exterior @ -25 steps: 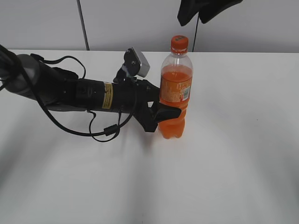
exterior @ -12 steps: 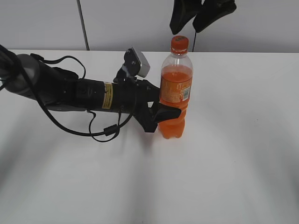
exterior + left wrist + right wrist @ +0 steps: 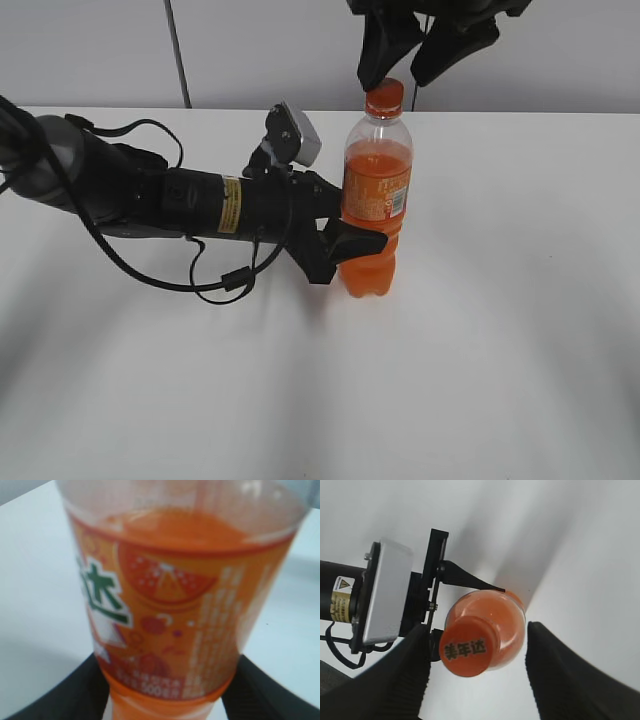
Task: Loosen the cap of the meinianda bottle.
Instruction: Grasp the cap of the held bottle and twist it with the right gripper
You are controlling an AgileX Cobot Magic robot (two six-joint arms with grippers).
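The meinianda bottle (image 3: 375,200) stands upright on the white table, clear plastic with orange liquid and an orange label; it fills the left wrist view (image 3: 175,595). Its orange cap (image 3: 385,97) with dark characters shows from above in the right wrist view (image 3: 466,651). My left gripper (image 3: 345,240) is shut on the bottle's lower body, one finger on each side (image 3: 165,700). My right gripper (image 3: 410,62) hangs open just above the cap, its fingers (image 3: 477,672) spread wide to either side and not touching it.
The white table (image 3: 500,350) stretches around the bottle. The left arm (image 3: 180,200) with looping cables lies across the left half. A grey wall with a dark vertical seam (image 3: 178,50) is behind.
My right gripper has come down and to the left, from above the bottle's right to directly over the cap. The left gripper and bottle have not moved.
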